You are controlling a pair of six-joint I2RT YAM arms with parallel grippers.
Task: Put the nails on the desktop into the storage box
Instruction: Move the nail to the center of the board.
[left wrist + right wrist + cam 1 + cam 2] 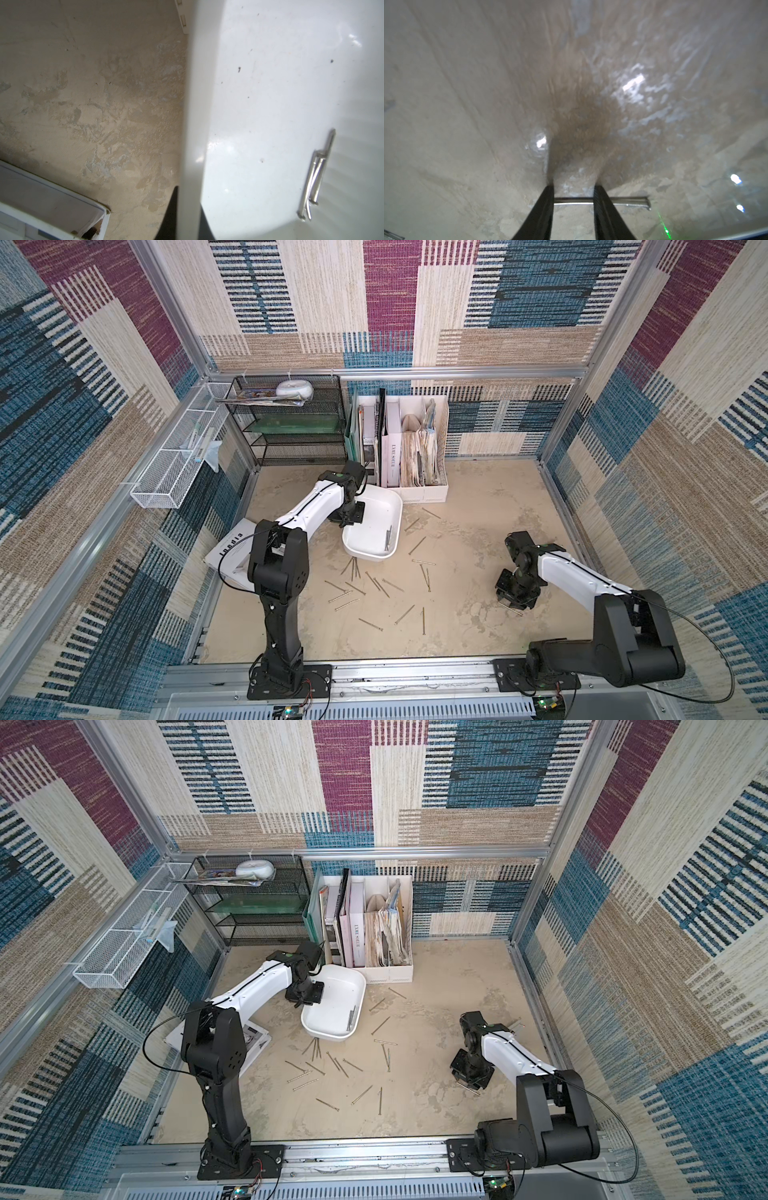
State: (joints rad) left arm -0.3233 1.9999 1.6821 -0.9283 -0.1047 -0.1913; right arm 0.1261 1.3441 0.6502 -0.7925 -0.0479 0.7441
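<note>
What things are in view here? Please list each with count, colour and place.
desktop: one, beige, below everything.
storage box: one, white, centre-left of desktop.
nails: about twenty, grey, scattered on desktop; about three inside storage box.
file holder: one, white, rear wall, holding books.
mesh shelf: one, black, rear left corner.
wire basket: one, white, left wall.
printed box: one, white, left desktop edge.
left gripper: one, black, jaws shut on storage box rim.
right gripper: one, black, jaws open over one nail.

Nails (pixel 423 620) lie scattered on the beige desktop (pixel 478 510); a white box (pixel 374 526) sits behind. File holder (pixel 415 492) and rack (pixel 299 448) stand rearmost.
</note>
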